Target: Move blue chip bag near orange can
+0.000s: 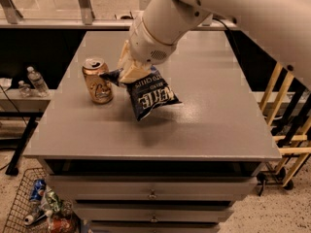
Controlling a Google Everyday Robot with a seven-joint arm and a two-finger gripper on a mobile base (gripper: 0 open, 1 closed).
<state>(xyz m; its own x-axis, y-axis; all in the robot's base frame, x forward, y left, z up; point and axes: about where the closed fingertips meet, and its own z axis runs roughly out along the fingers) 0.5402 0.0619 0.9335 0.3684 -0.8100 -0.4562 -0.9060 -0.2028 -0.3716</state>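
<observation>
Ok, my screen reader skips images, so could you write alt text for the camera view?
The gripper holds the blue chip bag by its top, lifted above the grey table, close beside the upright orange can.
</observation>
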